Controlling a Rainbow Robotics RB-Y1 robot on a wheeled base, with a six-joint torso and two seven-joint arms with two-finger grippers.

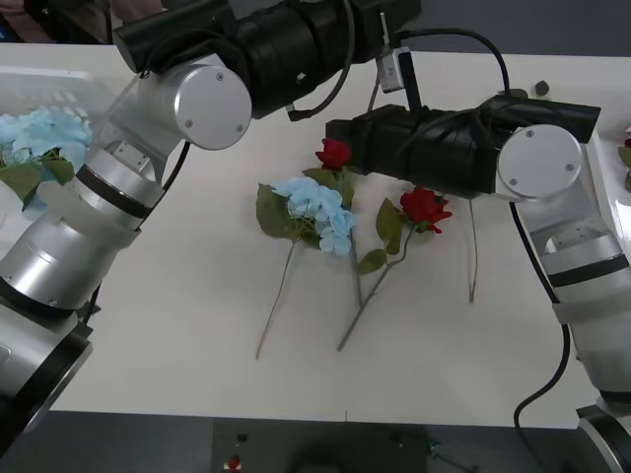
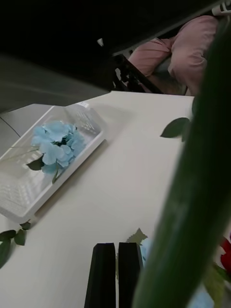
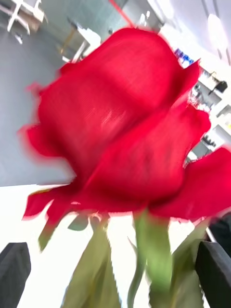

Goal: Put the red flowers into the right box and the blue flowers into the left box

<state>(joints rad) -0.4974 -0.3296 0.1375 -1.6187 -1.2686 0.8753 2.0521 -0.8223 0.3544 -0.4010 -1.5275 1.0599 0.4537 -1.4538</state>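
A red flower (image 3: pixel 120 125) looms close in the left wrist view, its stem and leaves rising between the fingers of my open left gripper (image 3: pixel 114 246). My right gripper (image 2: pixel 116 246) is shut over the table, with pale blue petals just past its tips and a blurred green stem (image 2: pixel 192 202) crossing close to the camera. In the front view my right arm (image 1: pixel 424 143) ends beside a red flower (image 1: pixel 333 153). Another red flower (image 1: pixel 424 207) and a blue flower (image 1: pixel 317 209) lie mid-table. The left box (image 1: pixel 59 84) holds blue flowers (image 1: pixel 41 133). The right box (image 1: pixel 619 197) shows at the right edge.
My left arm (image 1: pixel 212 103) crosses above the table from the left toward the far middle. A long thin stem (image 1: pixel 472 251) lies under the right arm. A seated person in pink (image 2: pixel 183 53) is beyond the far table edge. The near edge of the table (image 1: pixel 197 355) is bare.
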